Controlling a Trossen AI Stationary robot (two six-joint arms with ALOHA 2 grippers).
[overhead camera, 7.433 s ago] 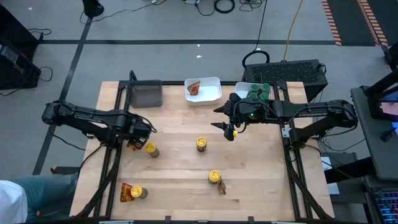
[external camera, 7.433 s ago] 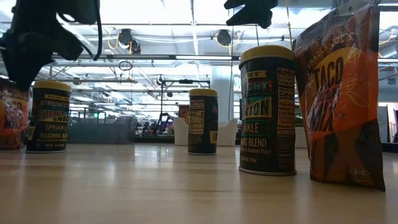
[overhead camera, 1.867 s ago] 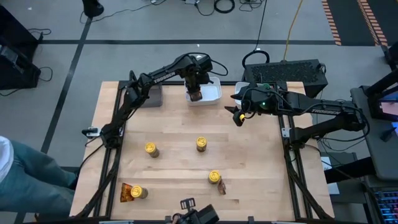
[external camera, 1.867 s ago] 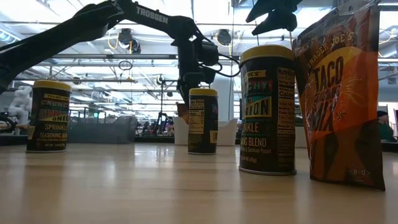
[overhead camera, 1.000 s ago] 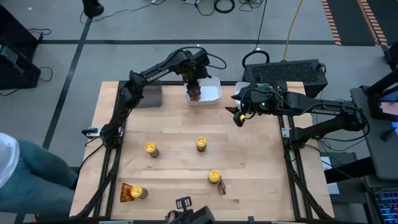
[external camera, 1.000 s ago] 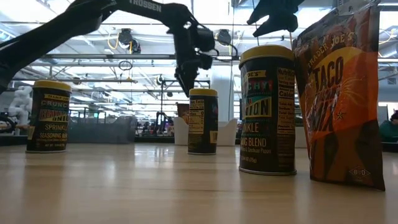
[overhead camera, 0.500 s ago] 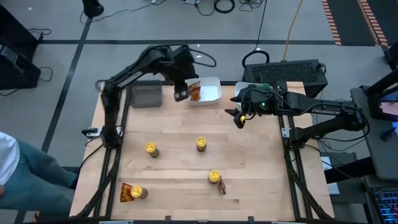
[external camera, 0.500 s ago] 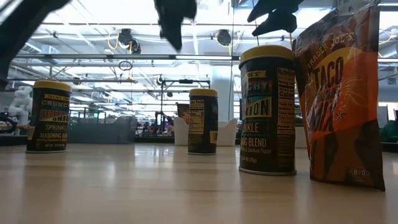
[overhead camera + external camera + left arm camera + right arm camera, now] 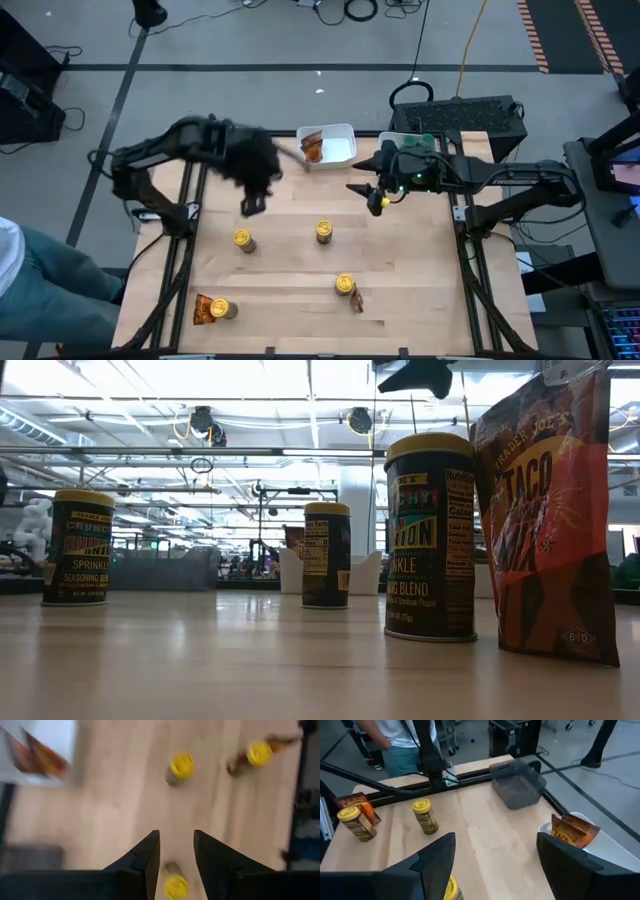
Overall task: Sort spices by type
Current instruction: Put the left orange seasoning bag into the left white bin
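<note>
Left hand [image 9: 250,205] swung back from white tray [image 9: 342,140], fingers apart, empty, above yellow-lidded round jar [image 9: 242,239]: rigid, slick; grip mid-body. Right hand [image 9: 372,197] spread, empty.

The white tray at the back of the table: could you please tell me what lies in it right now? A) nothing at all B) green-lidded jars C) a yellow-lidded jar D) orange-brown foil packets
D: in the high view the white tray holds orange-brown foil packets, which the right wrist view shows too; all four yellow-lidded jars stand on the bare wood.
</note>
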